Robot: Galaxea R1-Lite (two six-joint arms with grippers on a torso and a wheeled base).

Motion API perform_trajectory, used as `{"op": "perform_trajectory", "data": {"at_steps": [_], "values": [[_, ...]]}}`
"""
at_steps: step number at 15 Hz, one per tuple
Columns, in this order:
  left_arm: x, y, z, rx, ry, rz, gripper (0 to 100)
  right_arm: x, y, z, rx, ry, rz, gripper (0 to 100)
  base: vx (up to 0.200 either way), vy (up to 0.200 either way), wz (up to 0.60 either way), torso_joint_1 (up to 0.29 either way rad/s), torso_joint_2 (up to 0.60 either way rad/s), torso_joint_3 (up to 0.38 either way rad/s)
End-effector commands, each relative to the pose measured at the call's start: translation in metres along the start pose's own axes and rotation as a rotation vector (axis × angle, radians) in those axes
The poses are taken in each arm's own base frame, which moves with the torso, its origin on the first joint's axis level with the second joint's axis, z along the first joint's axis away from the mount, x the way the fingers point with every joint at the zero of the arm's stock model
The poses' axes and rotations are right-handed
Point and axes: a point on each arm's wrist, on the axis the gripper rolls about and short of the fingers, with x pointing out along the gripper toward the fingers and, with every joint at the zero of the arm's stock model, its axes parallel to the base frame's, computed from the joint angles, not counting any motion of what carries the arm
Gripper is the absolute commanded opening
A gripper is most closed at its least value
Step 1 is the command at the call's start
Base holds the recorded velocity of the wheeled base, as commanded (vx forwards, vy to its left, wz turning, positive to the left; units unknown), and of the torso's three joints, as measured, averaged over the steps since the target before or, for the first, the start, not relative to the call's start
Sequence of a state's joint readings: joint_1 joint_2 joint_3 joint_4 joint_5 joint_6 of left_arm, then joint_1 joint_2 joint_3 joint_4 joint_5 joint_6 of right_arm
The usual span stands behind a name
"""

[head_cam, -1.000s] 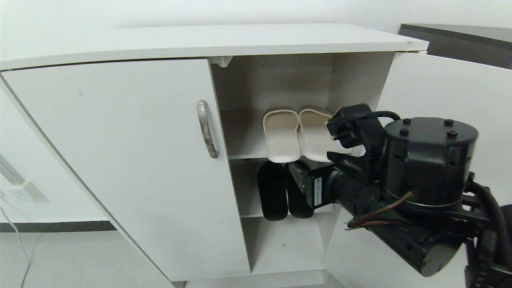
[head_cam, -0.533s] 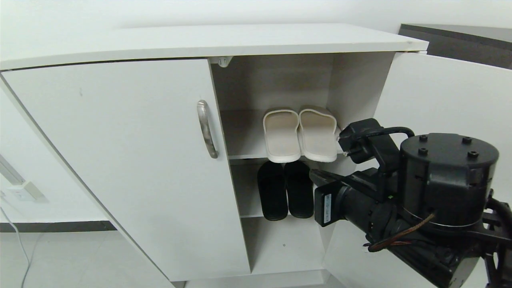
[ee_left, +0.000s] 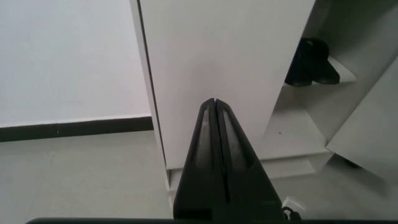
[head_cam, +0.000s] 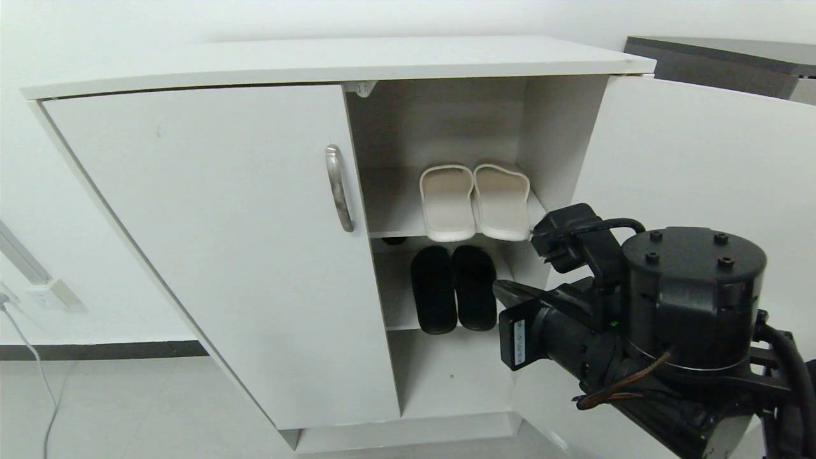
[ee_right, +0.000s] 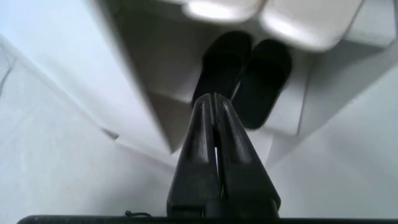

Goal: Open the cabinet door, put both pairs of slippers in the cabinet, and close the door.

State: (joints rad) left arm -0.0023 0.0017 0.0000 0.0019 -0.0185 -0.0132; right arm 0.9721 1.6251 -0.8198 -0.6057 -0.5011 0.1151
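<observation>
White wall (head_cam: 95, 25) and pale floor (head_cam: 127, 408), split by a dark skirting strip (head_cam: 95, 350), stand behind a white cabinet (head_cam: 319, 60). A thin cable (head_cam: 38, 382) hangs down the wall left of the cabinet.

The cabinet's left door (head_cam: 210, 242) is closed and carries an upright metal handle (head_cam: 339, 188) near its inner edge. The right door (head_cam: 688, 153) is swung wide open. Inside, the white slippers (head_cam: 475, 201) lie side by side on the upper shelf (head_cam: 389, 204). The black slippers (head_cam: 454, 287) lie side by side on the shelf below (head_cam: 395, 299), directly under the white pair.

A small white label (head_cam: 517, 335) sits on the right arm in front of the cabinet's lower right; its print is too small to read.

Compared with a second ago, the right arm has drawn back out of the cabinet opening. It then covered part of the white pair, and now both pairs show whole. The head camera has also shifted since half a second ago, so the cabinet looks slightly smaller in that view.

The left wrist view shows the left hand (ee_left: 214, 106) outside the cabinet, facing the closed door, its fingers pressed together on nothing. The right wrist view shows the right hand (ee_right: 215, 102) just outside the opening, in line with the black pair. Its fingers meet at the tips and hold nothing.
</observation>
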Motion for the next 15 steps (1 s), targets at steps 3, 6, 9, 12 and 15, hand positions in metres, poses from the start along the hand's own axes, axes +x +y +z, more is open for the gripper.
{"op": "perform_trajectory", "data": {"at_steps": [3, 6, 9, 12, 15], "values": [[0.0000, 0.0000, 0.0000, -0.001, -0.001, -0.001, 0, 0.0022, 0.0003, -0.0045, -0.009, 0.014, -0.003, 0, -0.200, 0.000, 0.00, 0.001, 0.01, 0.006], [0.0000, 0.0000, 0.0000, -0.001, -0.001, -0.001, 0, 0.0021, 0.0002, -0.0049, -0.010, 0.016, -0.003, 0, -0.200, 0.000, 0.00, 0.001, 0.00, 0.001], [0.0000, 0.0000, 0.0000, -0.001, -0.001, -0.001, 0, 0.0020, 0.0000, -0.0062, -0.014, 0.020, -0.004, 0, -0.200, 0.000, 0.00, 0.002, 0.00, 0.001], [0.0000, 0.0000, 0.0000, -0.002, -0.001, 0.002, 0, 0.0021, -0.0002, -0.0083, -0.018, 0.027, -0.003, 0, -0.133, 0.000, 0.00, 0.000, 0.00, 0.003], [0.0000, 0.0001, 0.0000, -0.001, -0.001, 0.001, 0, 0.0018, -0.0003, -0.0101, -0.022, 0.033, 0.005, 0, 0.000, 0.000, 0.00, 0.000, 0.00, 0.000]]}}
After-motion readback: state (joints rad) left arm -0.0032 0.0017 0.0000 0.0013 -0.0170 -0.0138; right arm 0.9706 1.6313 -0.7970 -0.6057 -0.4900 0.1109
